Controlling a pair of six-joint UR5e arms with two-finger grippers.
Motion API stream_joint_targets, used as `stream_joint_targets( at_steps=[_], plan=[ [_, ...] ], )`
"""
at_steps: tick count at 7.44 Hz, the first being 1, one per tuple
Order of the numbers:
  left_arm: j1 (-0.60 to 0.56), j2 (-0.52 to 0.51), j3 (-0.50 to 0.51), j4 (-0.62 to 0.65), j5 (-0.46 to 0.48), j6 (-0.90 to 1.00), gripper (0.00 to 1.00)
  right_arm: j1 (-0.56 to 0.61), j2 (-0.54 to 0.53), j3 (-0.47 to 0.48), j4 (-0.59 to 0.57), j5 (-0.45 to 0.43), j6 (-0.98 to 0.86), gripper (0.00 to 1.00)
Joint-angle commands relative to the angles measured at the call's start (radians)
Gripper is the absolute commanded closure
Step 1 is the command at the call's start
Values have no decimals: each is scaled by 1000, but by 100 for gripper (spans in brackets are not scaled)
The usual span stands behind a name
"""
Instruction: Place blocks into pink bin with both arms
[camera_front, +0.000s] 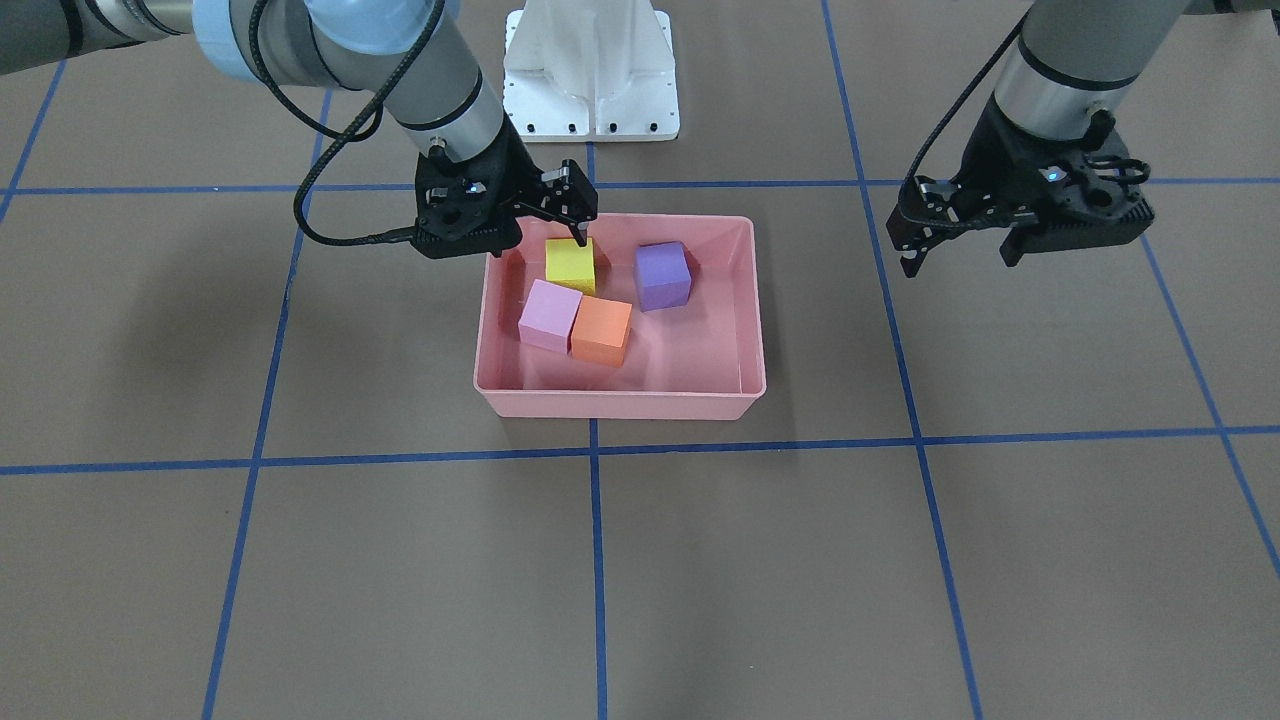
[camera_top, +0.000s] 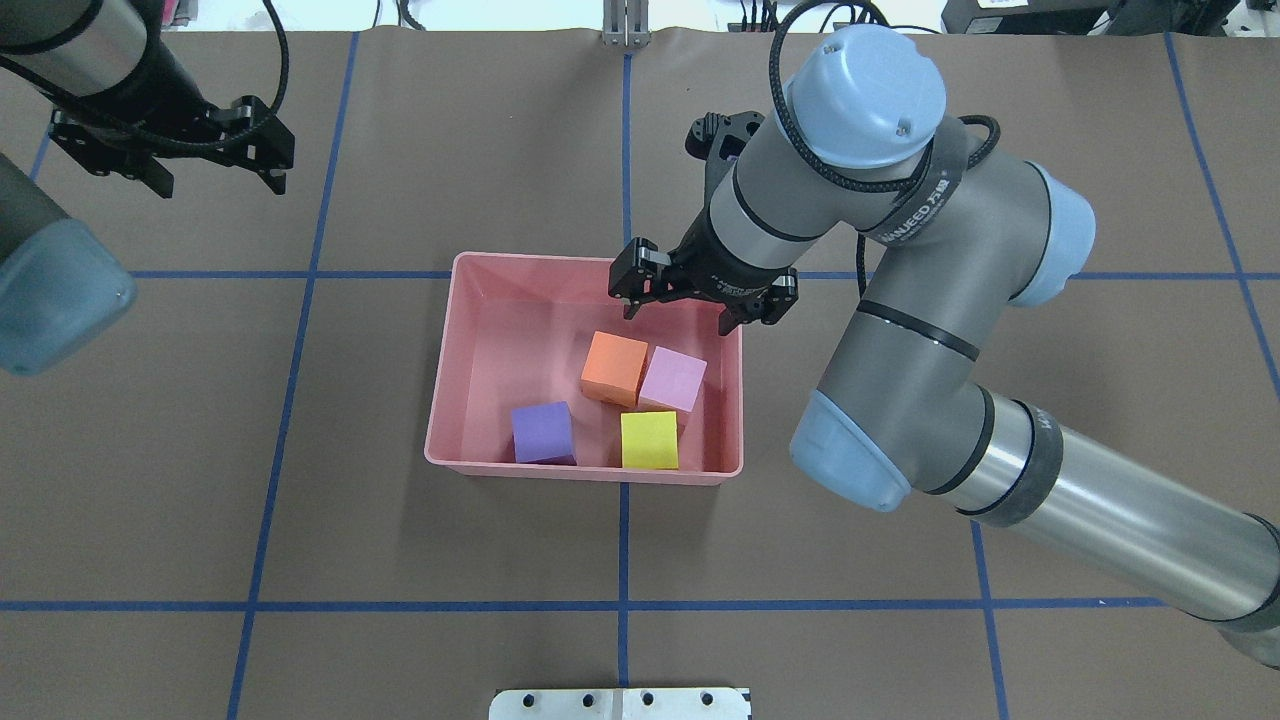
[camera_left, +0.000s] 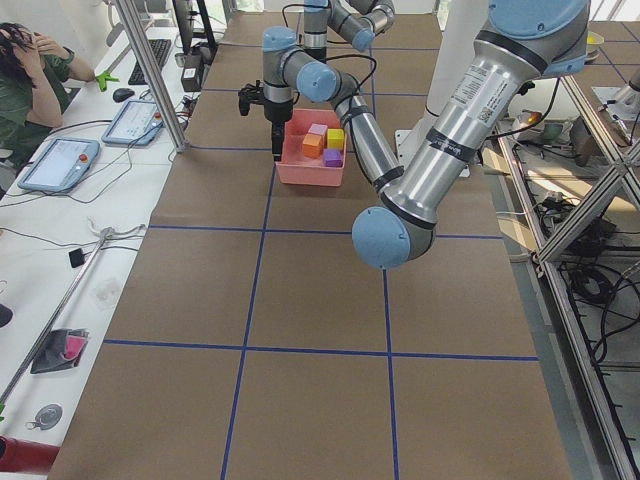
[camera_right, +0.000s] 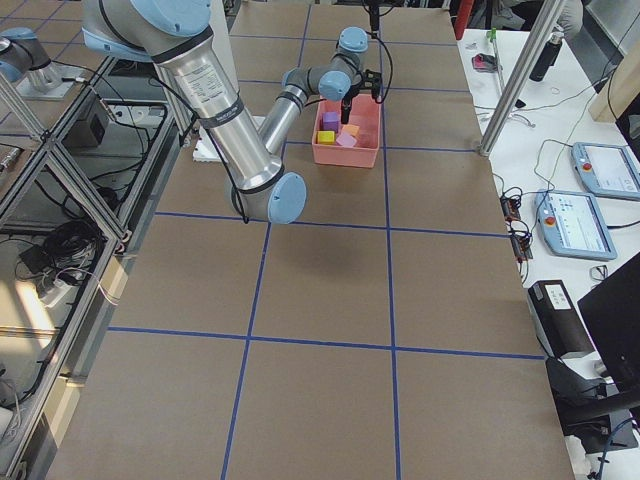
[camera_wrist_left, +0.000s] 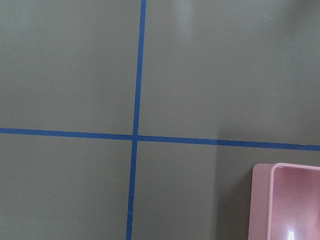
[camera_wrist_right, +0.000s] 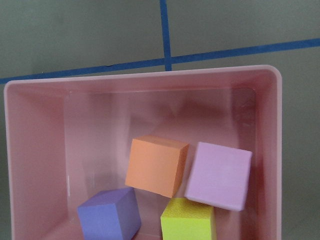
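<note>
Pink bin (camera_top: 520, 340) salmon, shallow, holding four blocks (camera_top: 614, 367): orange, pink, purple, yellow; both jaws spread, empty.

All four cubes are in the pink bin (camera_top: 590, 470), flat on its floor. The orange cube (camera_top: 614, 366) and light pink cube (camera_top: 672, 381) touch mid-bin. The purple cube (camera_top: 543, 432) and yellow cube (camera_top: 649, 439) sit by the wall nearest the robot. The right gripper (camera_top: 680, 315) hangs above the bin's right side, fingers spread. The left gripper (camera_top: 222, 180), also spread, is well off to the side.

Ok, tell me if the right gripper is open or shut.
Open. The right gripper hangs over the bin, jaws apart, nothing between them.
</note>
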Motion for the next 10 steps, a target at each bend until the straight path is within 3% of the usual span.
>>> stream_joint_targets(
  at_steps=[1, 2, 3, 5, 6, 7, 8, 9, 10],
  plan=[
    [-99, 84, -23, 2, -21, 196, 0, 85, -23, 65, -92, 16, -13, 0],
    [-174, 172, -30, -5, -21, 379, 0, 135, -67, 119, -174, 24, -34, 0],
    [-256, 199, -6, -1, -26, 583, 0, 192, -150, 174, -198, 34, -154, 0],
    [-353, 262, 65, -8, -73, 761, 0, 324, -378, 231, -198, 97, -483, 0],
    [-374, 297, 62, -25, -72, 870, 0, 425, -520, 250, -198, 105, -754, 0],
    [-394, 337, 56, -28, -73, 881, 0, 544, -634, 230, -191, 132, -983, 0],
    [-393, 387, 59, -30, -66, 887, 0, 674, -681, 168, -189, 207, -1140, 0],
    [-390, 470, 78, -101, -70, 891, 0, 770, -702, 68, -187, 253, -1204, 0],
    [-405, 478, 101, -173, -88, 894, 0, 801, -697, 5, -166, 261, -1192, 0]
  ],
)
